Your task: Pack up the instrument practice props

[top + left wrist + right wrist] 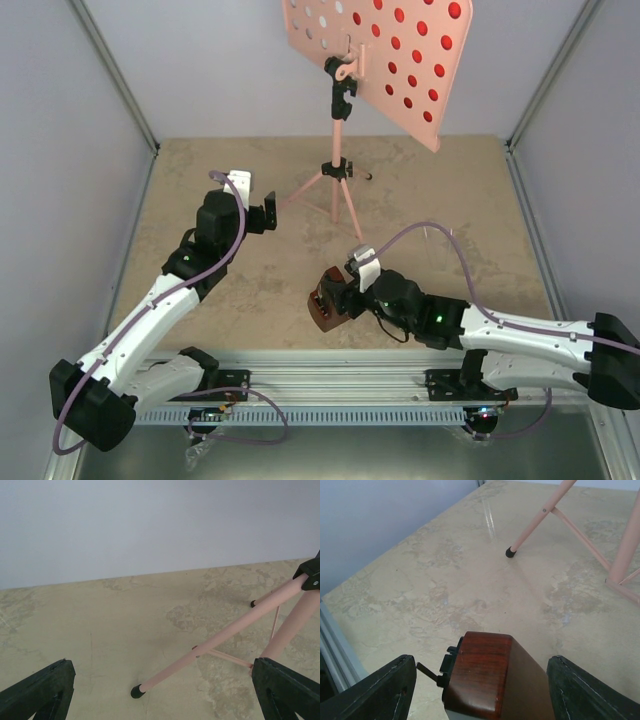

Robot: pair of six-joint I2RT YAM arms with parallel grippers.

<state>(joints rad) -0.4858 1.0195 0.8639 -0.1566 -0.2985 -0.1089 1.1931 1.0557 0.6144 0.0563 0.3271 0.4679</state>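
Between right gripper [482, 700] fingers [380, 692], spread wide: brown metronome [487, 670], gap each side, no contact. Left gripper [160, 700] fully spread, holding nothing; pink stand leg [210, 645] just ahead.

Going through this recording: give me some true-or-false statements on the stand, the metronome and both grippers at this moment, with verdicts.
1. The pink tripod music stand with its hole-dotted desk stands upright. True.
2. The small brown pyramid metronome sits between the fingers of the right gripper. True.
3. The left gripper is shut on a stand leg. False: it is open and holds nothing.
4. The metronome is behind the stand, by the back wall. False: it is in front of the stand, on the near side.
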